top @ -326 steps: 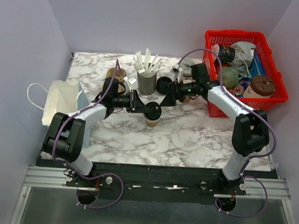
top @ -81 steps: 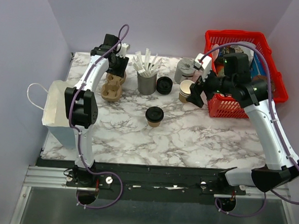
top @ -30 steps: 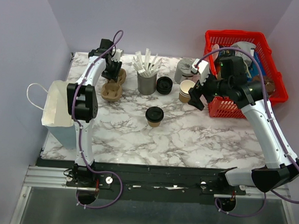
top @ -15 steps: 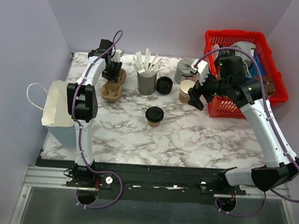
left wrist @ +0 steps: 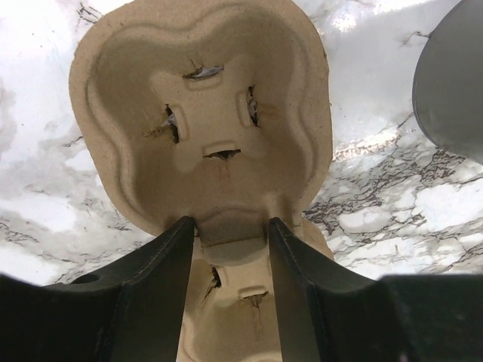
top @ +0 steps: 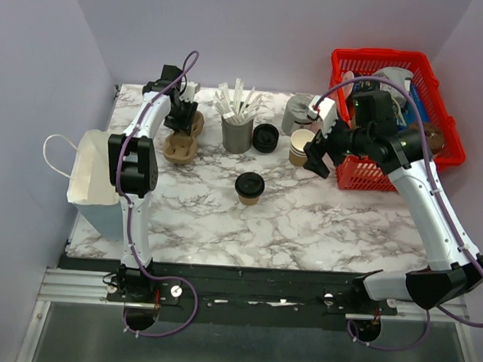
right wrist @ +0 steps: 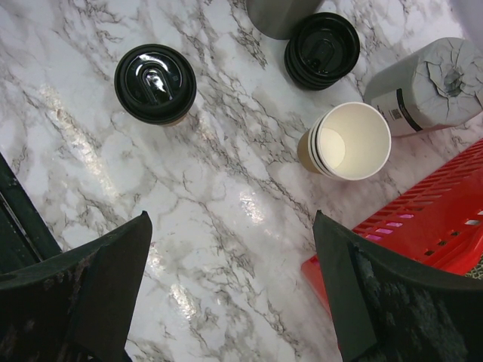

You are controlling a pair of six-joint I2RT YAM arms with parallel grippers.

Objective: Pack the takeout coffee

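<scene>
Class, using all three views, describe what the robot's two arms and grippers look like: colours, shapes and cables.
The left arm and right arm both have white link shells joined by chunky black joints. A thin purple cable loops along each arm. The left gripper and right gripper are black, each ending in two flat, tapering fingers.

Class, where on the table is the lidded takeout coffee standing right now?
In the top view the takeout coffee stands alone near the middle of the table, in front of the grey stick holder and the stack of black lids.
</scene>
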